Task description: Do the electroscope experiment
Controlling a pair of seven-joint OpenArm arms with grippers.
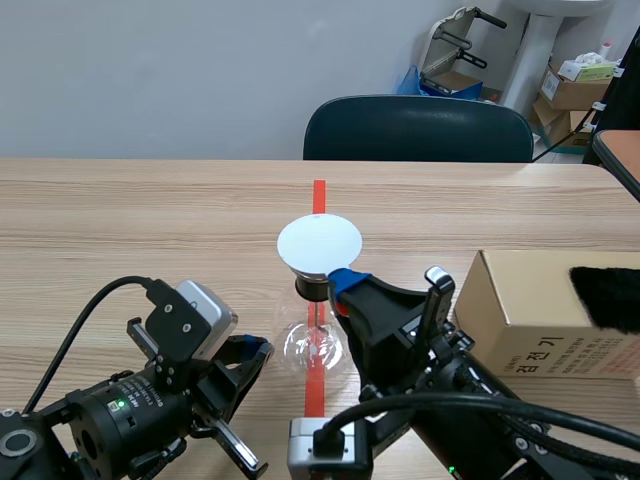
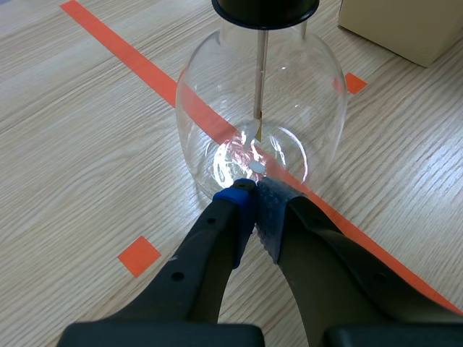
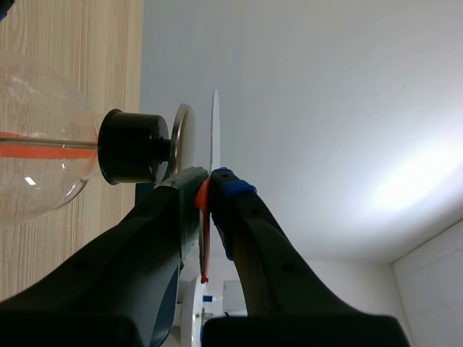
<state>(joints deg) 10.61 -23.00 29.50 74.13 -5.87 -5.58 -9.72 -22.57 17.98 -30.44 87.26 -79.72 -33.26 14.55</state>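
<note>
Your right jaws clamp the white disc (image 1: 319, 244), flat just above the metal cap (image 3: 182, 137) of the flask (image 1: 315, 345); your left jaws sit closed and empty at its base.

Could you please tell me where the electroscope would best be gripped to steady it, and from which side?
I would grip the black stopper at the neck, coming in level from the robot's left. It is a straight-sided cylinder narrow enough to pinch, whereas the glass bulb is wide and round. The right hand with the white disc occupies the top and right.
</note>
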